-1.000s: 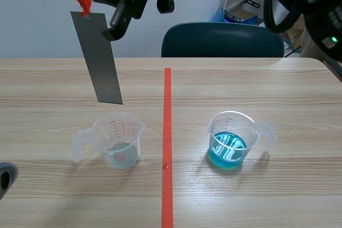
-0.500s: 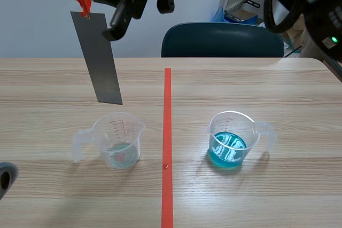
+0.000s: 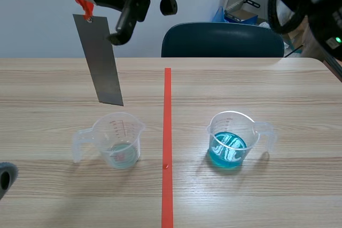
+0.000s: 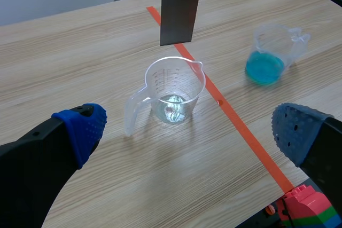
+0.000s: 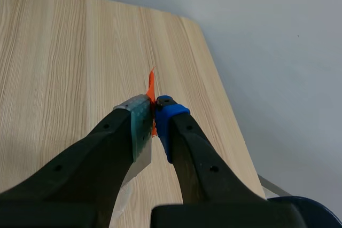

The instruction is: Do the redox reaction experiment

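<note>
Strip (image 3: 101,62) drifts slightly right; my right gripper (image 5: 155,113) pinches its orange tag (image 5: 152,86), lower edge clear above left beaker (image 3: 118,140); left gripper (image 4: 189,129) gapes wide.

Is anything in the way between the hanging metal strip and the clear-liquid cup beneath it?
Nothing visible. The metal strip hangs from the right gripper with only air between its lower end and the clear-liquid cup. The blue-liquid cup stands well aside.
</note>
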You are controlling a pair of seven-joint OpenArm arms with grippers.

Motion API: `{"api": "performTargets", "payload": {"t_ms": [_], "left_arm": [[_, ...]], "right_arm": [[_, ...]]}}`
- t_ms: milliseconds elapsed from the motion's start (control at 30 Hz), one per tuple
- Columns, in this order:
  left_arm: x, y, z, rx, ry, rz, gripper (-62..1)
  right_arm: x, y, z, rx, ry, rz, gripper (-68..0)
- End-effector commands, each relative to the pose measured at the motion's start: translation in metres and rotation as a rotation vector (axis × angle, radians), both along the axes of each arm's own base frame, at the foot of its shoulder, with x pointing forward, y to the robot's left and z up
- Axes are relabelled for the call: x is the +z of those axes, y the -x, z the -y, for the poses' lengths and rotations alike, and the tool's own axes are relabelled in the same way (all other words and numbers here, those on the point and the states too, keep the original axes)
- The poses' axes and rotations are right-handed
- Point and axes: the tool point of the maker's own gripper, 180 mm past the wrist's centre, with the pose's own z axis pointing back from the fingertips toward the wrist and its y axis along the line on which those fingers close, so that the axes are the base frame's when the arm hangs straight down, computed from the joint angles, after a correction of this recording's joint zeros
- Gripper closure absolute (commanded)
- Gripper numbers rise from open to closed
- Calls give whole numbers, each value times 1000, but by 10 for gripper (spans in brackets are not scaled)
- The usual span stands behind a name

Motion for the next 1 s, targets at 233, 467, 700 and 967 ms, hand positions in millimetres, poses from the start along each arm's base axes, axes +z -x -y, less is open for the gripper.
{"api": "performTargets", "payload": {"t_ms": [233, 467, 700, 967], "left_arm": [[4, 0, 4, -5, 25, 10, -623], [4, 0, 4, -5, 26, 10, -623], [4, 0, 4, -6, 26, 10, -623], [4, 0, 4, -6, 26, 10, -623]], "right_arm": [[20, -10, 58, -118, -19, 90, -8], [11, -14, 104, -168, 40, 110, -8], [1, -13, 138, -209, 87, 106, -8], [-23, -4, 159, -231, 138, 40, -8]]}}
